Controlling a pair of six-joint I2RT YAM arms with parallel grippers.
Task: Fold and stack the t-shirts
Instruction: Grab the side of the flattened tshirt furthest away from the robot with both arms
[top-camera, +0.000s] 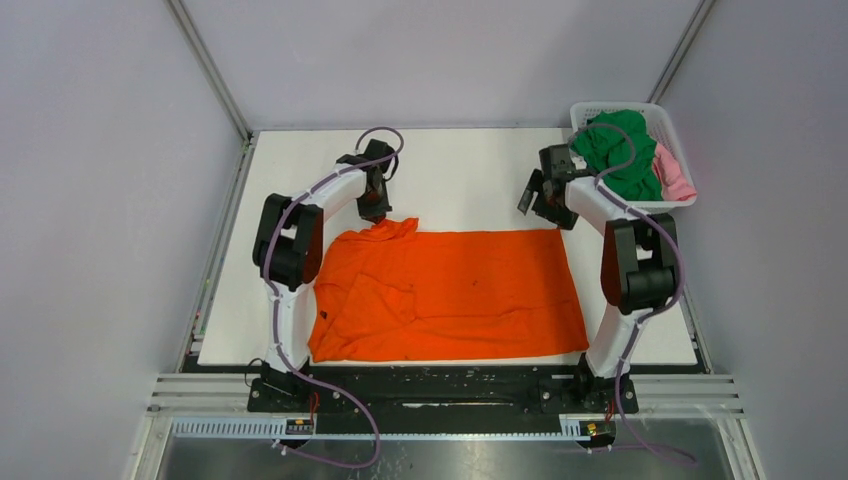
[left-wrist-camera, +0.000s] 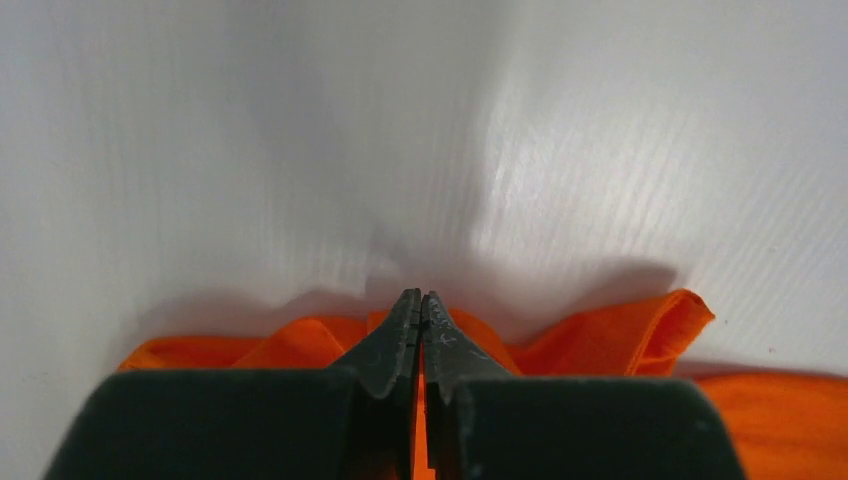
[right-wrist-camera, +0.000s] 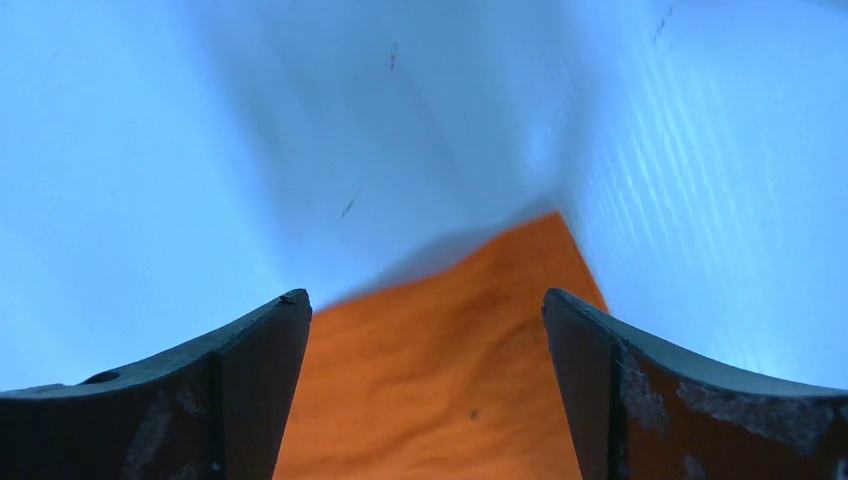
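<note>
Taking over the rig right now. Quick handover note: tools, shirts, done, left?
Left tool: shut, pinching the bunched far left edge of the orange t-shirt.
Right tool: open at that shirt's far right corner, holding nothing.
The orange t-shirt lies spread on the table, unfolded. The green t-shirt and pink t-shirt sit bunched in the white basket, far right.
Done: one shirt laid out.
Left: fold it, then fold and stack the rest. No stack yet.
</note>
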